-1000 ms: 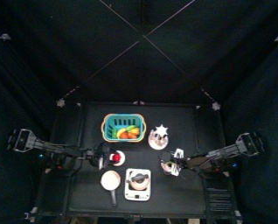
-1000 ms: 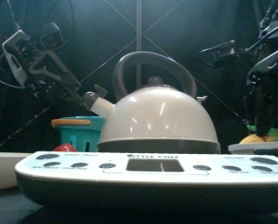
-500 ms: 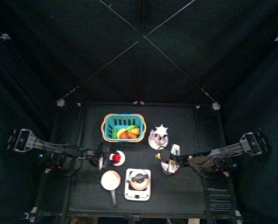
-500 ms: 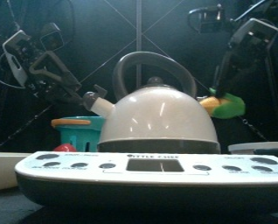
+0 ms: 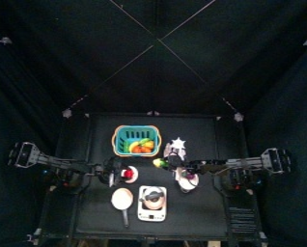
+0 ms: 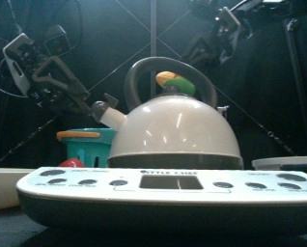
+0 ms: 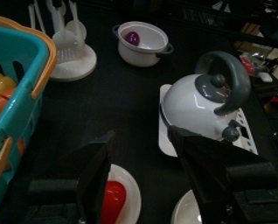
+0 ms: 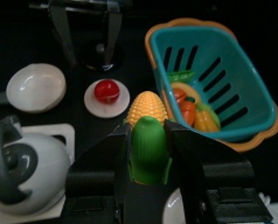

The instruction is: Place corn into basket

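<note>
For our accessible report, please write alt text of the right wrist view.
The right gripper holds a yellow corn cob with green husk between its two black jaws, above the table. Beyond it stands a teal slatted plastic basket with orange and yellow food inside, and beside it a white empty bowl, a red piece on a white plate and a white kettle.

Yellow, green-husked corn (image 8: 148,133) is held aloft near the upright teal slatted basket (image 8: 249,103).

The right gripper (image 8: 149,153), clamped on the corn (image 8: 149,131), rises and swings in from the table's (image 5: 98,130) right edge toward its middle, nearer the basket (image 8: 218,74).
</note>
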Robot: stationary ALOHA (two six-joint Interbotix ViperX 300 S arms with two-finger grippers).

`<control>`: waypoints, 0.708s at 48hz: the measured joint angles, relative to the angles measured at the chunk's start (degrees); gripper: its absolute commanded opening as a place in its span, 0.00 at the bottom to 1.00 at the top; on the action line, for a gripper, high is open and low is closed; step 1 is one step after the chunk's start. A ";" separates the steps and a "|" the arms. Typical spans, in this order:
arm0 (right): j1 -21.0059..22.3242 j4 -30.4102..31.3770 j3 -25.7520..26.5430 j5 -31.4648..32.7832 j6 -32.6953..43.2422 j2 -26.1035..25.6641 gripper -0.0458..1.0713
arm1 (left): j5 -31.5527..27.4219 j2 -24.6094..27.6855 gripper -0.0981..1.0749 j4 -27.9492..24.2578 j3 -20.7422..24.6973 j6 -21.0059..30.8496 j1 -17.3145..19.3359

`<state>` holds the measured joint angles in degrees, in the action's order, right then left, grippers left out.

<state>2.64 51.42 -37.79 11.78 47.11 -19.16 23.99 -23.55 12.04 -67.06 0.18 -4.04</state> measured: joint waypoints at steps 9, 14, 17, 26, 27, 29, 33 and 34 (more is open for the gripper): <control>6.68 1.58 1.93 -6.24 0.00 3.52 0.48 | 0.00 0.00 0.84 0.00 0.00 0.00 0.00; 9.49 1.67 3.16 -8.96 -0.44 5.71 0.48 | 0.00 0.00 0.84 0.09 0.00 0.00 0.00; 10.81 1.67 4.22 -10.46 -0.44 7.12 0.48 | 0.00 0.00 0.84 0.09 0.00 0.00 0.00; 13.80 2.02 8.79 -12.04 -0.70 13.18 0.49 | 0.00 0.00 0.84 0.09 0.00 -0.09 0.00; 14.06 2.11 9.23 -12.13 -0.70 13.80 0.49 | 0.00 0.00 0.84 0.09 0.00 0.00 0.00; 14.50 2.37 10.37 -12.13 -0.70 15.38 0.49 | 0.00 0.00 0.84 0.09 0.00 0.00 0.00; 15.47 2.90 11.95 -12.22 -0.70 18.19 0.50 | 0.00 0.00 0.84 0.09 0.00 -0.09 0.00; 15.64 2.90 12.22 -12.22 -0.70 18.81 0.50 | 0.00 0.00 0.84 0.09 0.00 0.00 0.00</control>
<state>18.28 54.32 -25.58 -0.44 46.41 -0.35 23.99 -23.55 12.13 -67.06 0.18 -4.04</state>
